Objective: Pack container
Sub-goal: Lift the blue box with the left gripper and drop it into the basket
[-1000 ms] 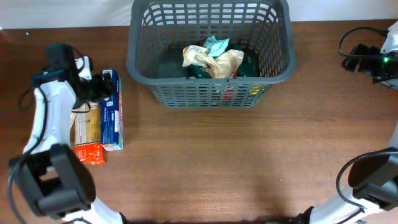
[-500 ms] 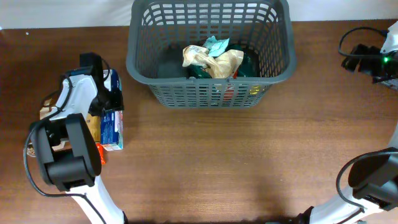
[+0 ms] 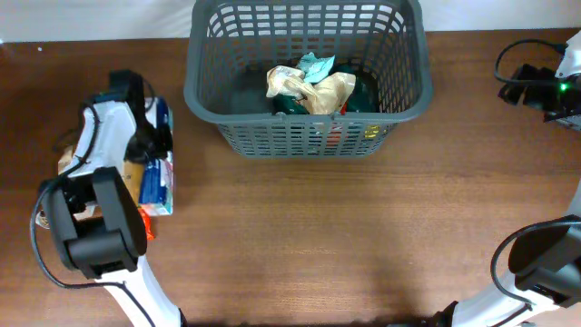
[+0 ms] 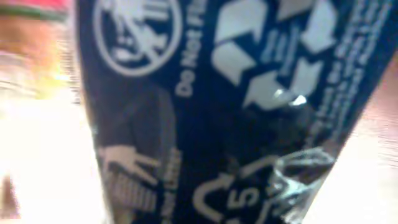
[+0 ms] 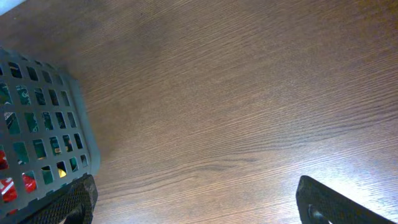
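The container [image 3: 307,136], a dark grey slotted basket, stands at the back middle of the table and holds several snack packs, with a crumpled beige bag [image 3: 313,89] on top. Its corner also shows in the right wrist view as the container [image 5: 43,124]. At the left, my left gripper [image 3: 148,136] is down on a blue pack [image 3: 161,159] and shut on it; the pack stands tipped on its edge. The blue pack [image 4: 205,112] fills the left wrist view and hides the fingers. My right gripper [image 5: 199,208] is open over bare wood, right of the container.
A tan pack [image 3: 132,182] and an orange pack [image 3: 145,222] lie beside the blue one at the left. My right gripper and its black cable are at the far right edge. The right arm's base [image 3: 545,263] stands at the front right.
The left gripper came down onto the blue pack and closed on it. The pack was already tipped on its edge. The right arm has not moved.
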`<state>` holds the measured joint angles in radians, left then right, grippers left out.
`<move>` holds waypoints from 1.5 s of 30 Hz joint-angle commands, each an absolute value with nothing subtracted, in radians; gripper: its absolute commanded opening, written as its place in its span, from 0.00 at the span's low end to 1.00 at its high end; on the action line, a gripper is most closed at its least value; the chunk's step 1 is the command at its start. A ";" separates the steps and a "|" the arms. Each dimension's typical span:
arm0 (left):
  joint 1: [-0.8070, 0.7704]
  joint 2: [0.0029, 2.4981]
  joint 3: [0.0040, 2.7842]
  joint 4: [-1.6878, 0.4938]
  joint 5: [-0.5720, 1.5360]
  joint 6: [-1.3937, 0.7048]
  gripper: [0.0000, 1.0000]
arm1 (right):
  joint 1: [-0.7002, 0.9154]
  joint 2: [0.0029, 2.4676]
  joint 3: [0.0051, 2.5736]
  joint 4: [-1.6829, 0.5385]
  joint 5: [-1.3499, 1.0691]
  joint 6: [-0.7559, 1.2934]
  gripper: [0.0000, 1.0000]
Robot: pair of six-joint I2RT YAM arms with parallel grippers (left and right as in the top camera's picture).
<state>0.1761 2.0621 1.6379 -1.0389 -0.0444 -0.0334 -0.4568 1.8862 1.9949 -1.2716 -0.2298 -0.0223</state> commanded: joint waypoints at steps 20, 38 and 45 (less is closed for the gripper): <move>-0.162 2.068 2.871 -1.200 0.232 0.949 0.02 | -0.456 1.871 1.992 -1.271 -0.235 -0.014 0.99; -0.351 2.405 2.701 -1.240 0.141 1.083 0.95 | -0.456 1.871 1.992 -1.271 -0.235 -0.014 0.99; -0.339 2.304 2.807 -1.274 -0.137 0.749 0.99 | -0.456 1.871 1.992 -1.271 -0.235 -0.014 0.99</move>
